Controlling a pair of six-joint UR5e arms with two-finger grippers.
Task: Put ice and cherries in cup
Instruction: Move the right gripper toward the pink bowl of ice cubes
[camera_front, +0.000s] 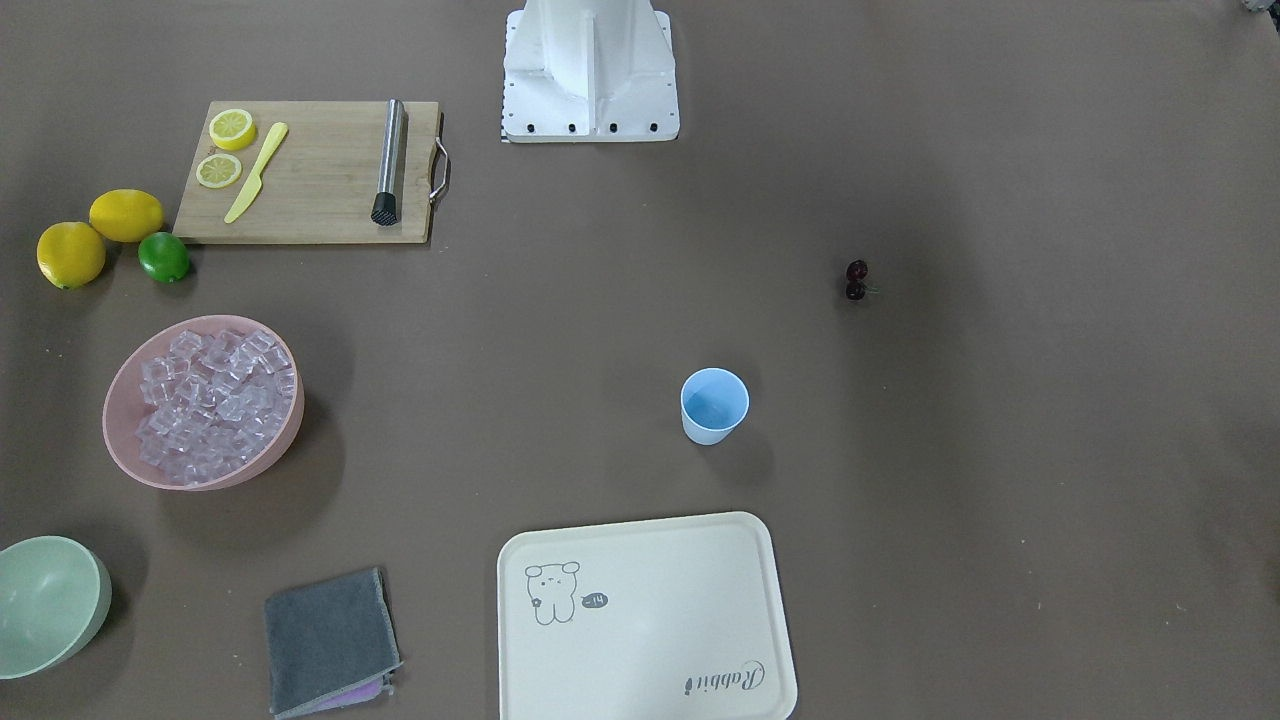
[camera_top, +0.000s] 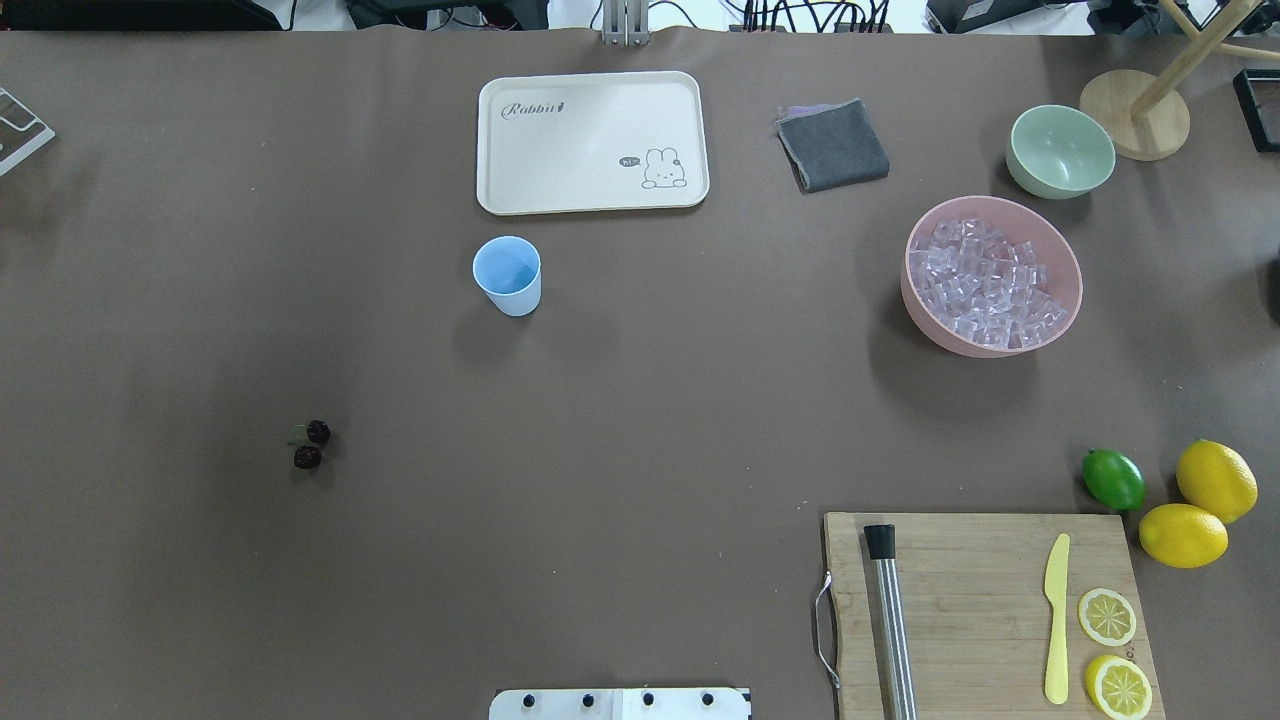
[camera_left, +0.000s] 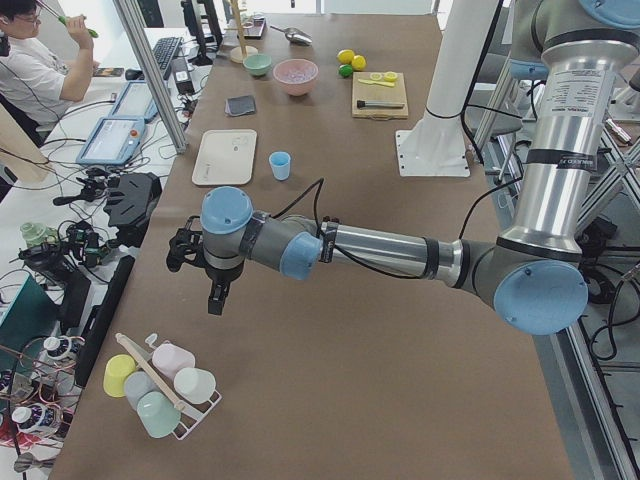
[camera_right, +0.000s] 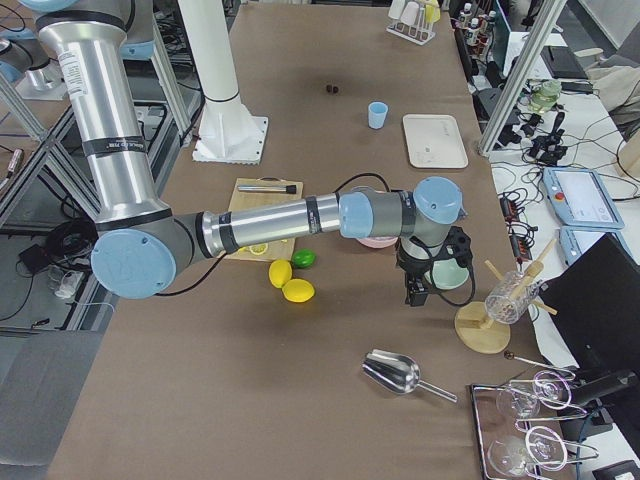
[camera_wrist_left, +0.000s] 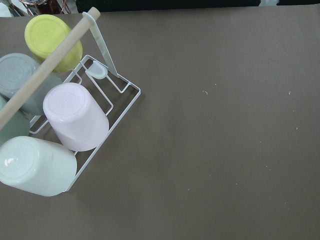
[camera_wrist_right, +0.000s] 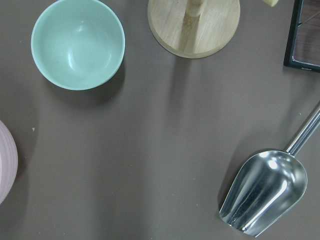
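Left jaws, right jaws: cannot tell whether spread or pressed together. Left hanging by rack (camera_wrist_left: 102, 107), right hanging between scoop (camera_wrist_right: 262, 195) and green bowl (camera_wrist_right: 77, 45). Cherries (camera_top: 312, 445) lying on table (camera_top: 640, 430), pair running near-to-far, stems pointing robot's left. Cup (camera_top: 507, 275) standing upright near tray (camera_top: 590, 190). Ice (camera_top: 985, 285) filling pink bowl (camera_top: 940, 335).

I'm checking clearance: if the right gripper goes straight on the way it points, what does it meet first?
The right gripper points down; likely bare table first, between the green bowl and the metal scoop, touching neither. Depth is unclear.
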